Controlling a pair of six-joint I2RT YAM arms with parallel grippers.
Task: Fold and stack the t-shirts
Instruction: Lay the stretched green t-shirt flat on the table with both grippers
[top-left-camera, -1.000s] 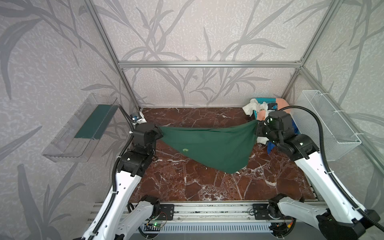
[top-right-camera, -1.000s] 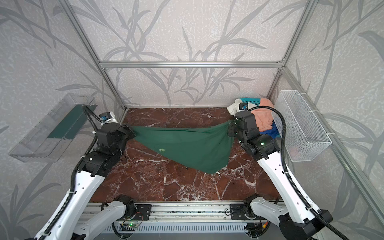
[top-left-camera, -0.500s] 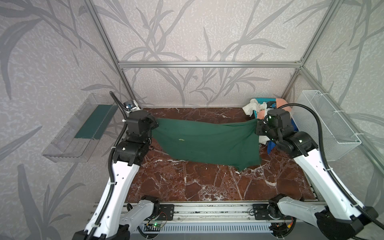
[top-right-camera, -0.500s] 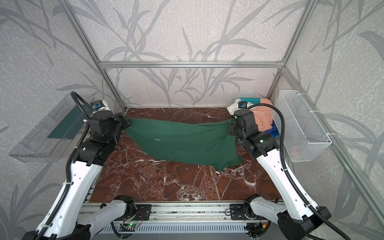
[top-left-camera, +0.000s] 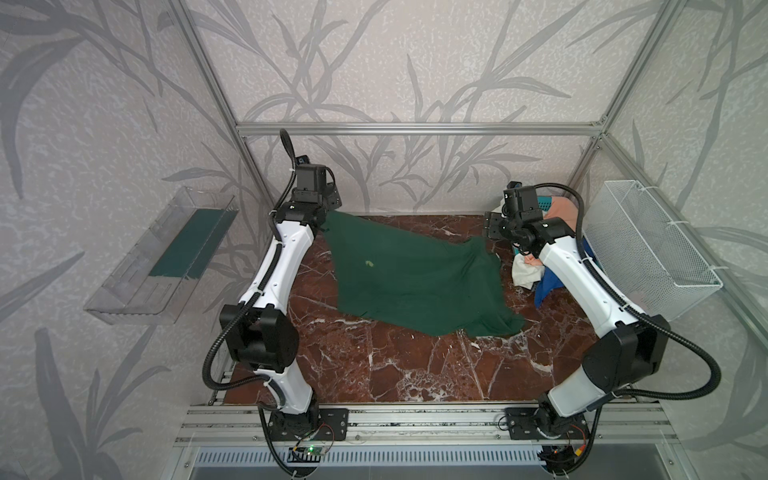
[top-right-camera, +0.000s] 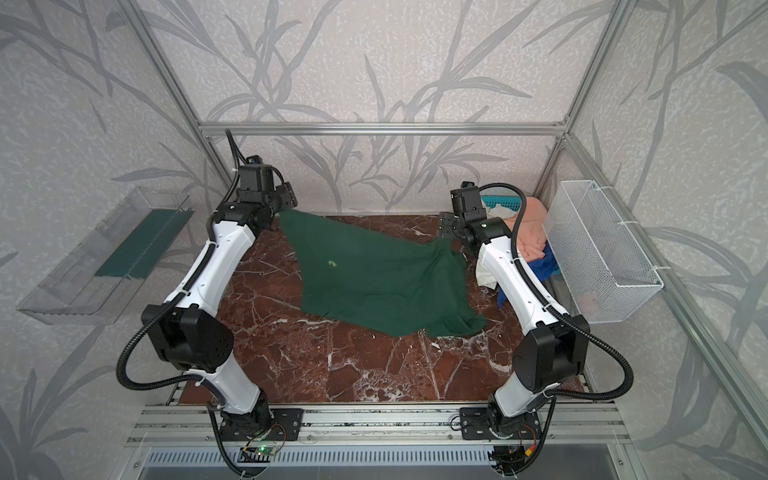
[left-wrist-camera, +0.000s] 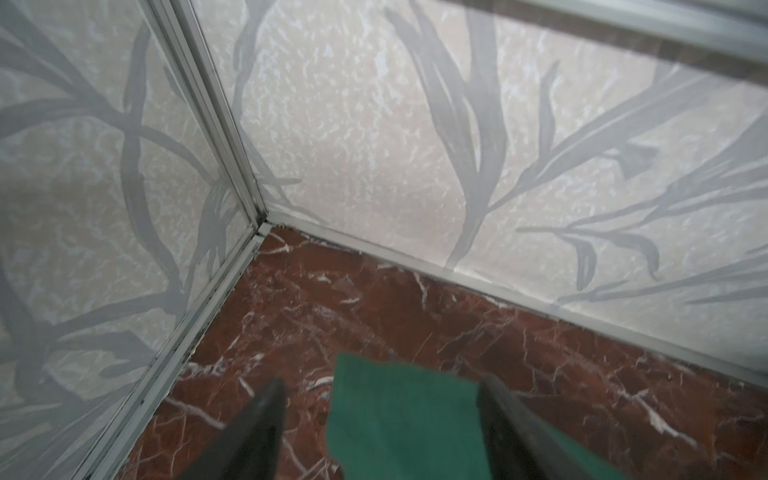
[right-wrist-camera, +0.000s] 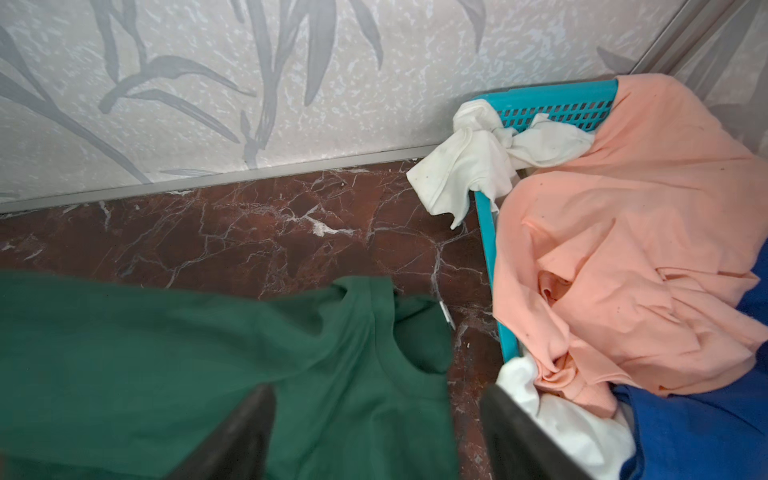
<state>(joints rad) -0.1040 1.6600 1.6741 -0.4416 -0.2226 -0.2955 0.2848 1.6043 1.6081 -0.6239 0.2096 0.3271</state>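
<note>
Green t-shirt (top-left-camera: 415, 282) no longer hangs stretched between hands; now lies spread, rumpled, across middle of worktop (top-left-camera: 374, 374). I see both hands released. Left hand (left-wrist-camera: 382, 380): fingers wide apart, shirt corner loose between them. Right hand (right-wrist-camera: 376, 390): fingers spread above collar, gripping nothing. Peach-orange shirt (right-wrist-camera: 623, 228), white shirt (right-wrist-camera: 469, 162) and blue shirt (right-wrist-camera: 706, 428) heaped in and over teal basket (right-wrist-camera: 552, 108), far-right corner, just beside collar end. Wire basket (top-left-camera: 648, 249) on right wall.
</note>
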